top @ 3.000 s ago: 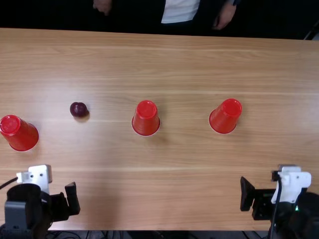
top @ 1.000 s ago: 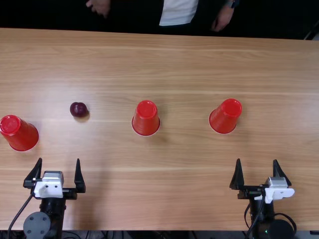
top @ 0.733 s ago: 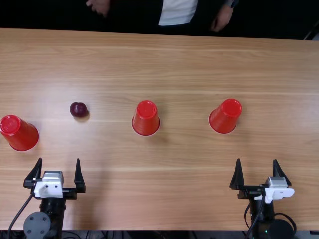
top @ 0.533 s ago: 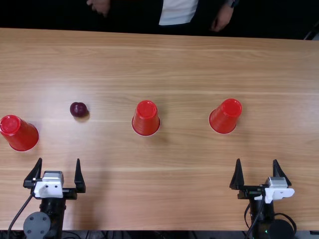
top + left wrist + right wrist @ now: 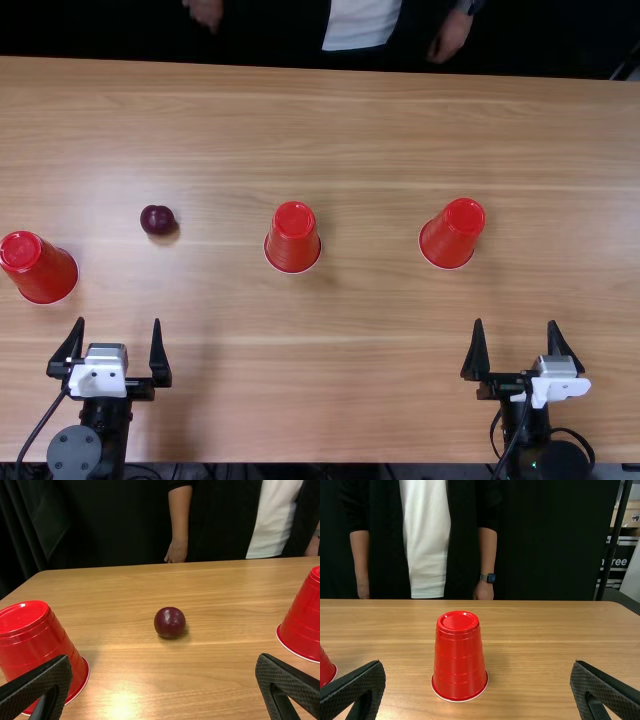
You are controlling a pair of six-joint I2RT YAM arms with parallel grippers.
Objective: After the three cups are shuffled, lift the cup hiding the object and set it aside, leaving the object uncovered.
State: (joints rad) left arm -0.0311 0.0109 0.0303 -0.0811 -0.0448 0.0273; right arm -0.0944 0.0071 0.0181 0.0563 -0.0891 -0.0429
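Three red cups stand upside down on the wooden table: the left cup, the middle cup and the right cup. A dark purple ball lies uncovered between the left and middle cups. My left gripper is open near the front edge, below the ball and the left cup, holding nothing. My right gripper is open near the front edge, facing the right cup, also with nothing in it.
The table's far third is bare wood. A person stands beyond the far edge, hands hanging off the table.
Since three seconds ago both arms have moved from a folded pose at the near edge to upright with fingers spread. Within the last second nothing has moved.
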